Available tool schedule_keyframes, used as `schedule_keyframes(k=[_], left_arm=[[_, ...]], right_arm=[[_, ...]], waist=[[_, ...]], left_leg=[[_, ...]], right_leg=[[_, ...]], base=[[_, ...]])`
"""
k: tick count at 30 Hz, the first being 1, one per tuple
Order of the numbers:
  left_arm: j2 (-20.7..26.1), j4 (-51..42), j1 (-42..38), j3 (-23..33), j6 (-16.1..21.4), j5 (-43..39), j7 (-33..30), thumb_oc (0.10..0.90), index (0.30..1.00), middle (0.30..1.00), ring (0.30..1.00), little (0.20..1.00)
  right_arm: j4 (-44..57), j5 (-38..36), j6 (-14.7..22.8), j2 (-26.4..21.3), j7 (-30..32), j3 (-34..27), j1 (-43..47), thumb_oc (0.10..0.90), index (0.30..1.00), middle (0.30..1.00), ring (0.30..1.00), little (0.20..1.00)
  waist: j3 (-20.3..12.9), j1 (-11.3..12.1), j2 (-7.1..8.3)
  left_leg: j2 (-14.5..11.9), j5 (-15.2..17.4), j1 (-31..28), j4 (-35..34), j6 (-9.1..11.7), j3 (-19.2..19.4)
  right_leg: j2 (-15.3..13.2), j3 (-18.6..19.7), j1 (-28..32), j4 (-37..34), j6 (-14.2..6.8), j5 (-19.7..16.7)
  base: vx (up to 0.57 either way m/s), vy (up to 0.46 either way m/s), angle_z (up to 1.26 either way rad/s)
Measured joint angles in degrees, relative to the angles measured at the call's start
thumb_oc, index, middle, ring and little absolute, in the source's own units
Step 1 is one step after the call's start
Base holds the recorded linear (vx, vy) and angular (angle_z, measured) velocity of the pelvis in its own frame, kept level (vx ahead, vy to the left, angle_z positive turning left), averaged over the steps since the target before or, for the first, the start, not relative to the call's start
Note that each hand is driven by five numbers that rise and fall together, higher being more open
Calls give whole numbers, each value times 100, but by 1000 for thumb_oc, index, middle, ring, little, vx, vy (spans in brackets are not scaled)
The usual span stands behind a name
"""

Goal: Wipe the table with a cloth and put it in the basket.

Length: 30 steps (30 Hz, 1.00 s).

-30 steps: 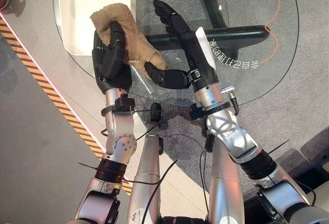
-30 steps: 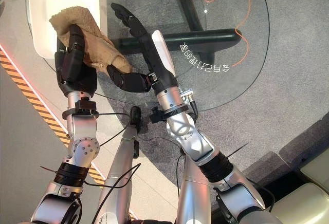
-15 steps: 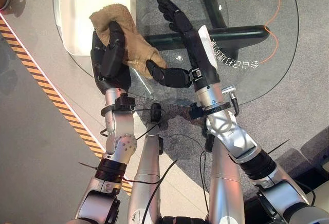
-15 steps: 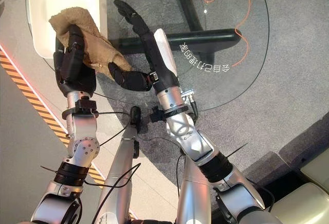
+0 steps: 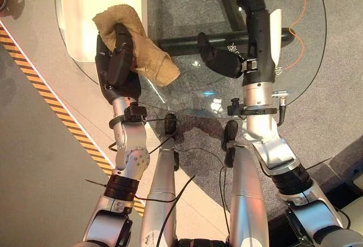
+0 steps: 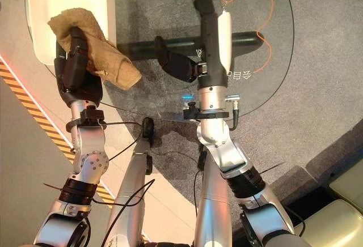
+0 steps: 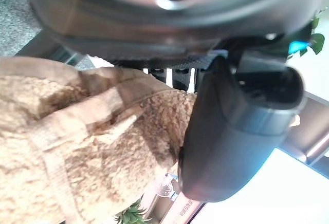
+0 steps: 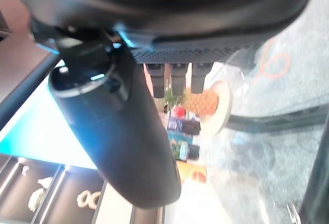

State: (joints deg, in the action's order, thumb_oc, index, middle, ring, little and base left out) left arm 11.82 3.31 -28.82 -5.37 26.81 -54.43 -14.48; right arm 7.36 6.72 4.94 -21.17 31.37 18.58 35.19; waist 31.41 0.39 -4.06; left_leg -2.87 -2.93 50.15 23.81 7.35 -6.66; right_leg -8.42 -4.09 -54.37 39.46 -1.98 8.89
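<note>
L hand (image 5: pixel 116 65) clamped on cloth (image 5: pixel 142 60) over glass table (image 5: pixel 187 97); R hand (image 5: pixel 249 9) fingers straight, empty.

Two silver-grey arms fill the lower half of the eye views, the left arm (image 5: pixel 131 156) at lower left and the right arm (image 5: pixel 266 145) at lower right. Each is built of rounded metal segments, with a ribbed black ring further down and a black clamp collar at the wrist. Thin black cables trail along them. The left hand (image 5: pixel 116 68) is dark and blocky; the right hand (image 5: pixel 249 26), at upper right, bears a long white cover
</note>
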Motion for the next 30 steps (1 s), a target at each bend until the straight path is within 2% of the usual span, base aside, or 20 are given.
schedule_keyframes(k=[7,14,21,27,30], left_arm=[[5,4,2,51,2,30,-3,100,300,300,300,200],[47,275,-19,146,130,33,-3,100,300,300,300,200],[76,302,-25,269,144,33,0,100,300,300,300,200],[349,614,-96,282,143,171,7,100,300,300,300,200],[560,833,-115,298,144,175,17,100,300,300,300,200]], right_arm=[[-36,61,70,-77,381,-80,-66,800,900,900,900,900],[-1077,120,131,-155,1212,-459,-60,800,900,900,900,900],[-1501,43,59,-287,1807,-840,-267,800,900,900,900,900],[-1974,-20,53,-438,2332,-1039,-209,800,900,900,900,900],[-2608,-215,48,-558,2622,-1122,-218,800,900,900,900,900]], waist=[[1,-64,7],[3,-66,21],[3,-82,23],[3,-94,28],[3,-93,31]], left_leg=[[-9,6,-9,6,-11,31],[-11,50,-71,11,-81,147],[-29,41,-83,-13,-66,153],[-38,43,-103,-13,-70,160],[-40,55,-117,-13,-88,160]], right_leg=[[13,26,46,-94,-29,-58],[24,141,77,-164,-77,-115],[43,141,110,-238,-88,-138],[51,141,142,-260,-88,-162],[53,140,157,-281,-90,-163]], base=[[-3,2,-2],[-6,5,-5],[-1,0,-1],[0,0,0],[0,0,0]])
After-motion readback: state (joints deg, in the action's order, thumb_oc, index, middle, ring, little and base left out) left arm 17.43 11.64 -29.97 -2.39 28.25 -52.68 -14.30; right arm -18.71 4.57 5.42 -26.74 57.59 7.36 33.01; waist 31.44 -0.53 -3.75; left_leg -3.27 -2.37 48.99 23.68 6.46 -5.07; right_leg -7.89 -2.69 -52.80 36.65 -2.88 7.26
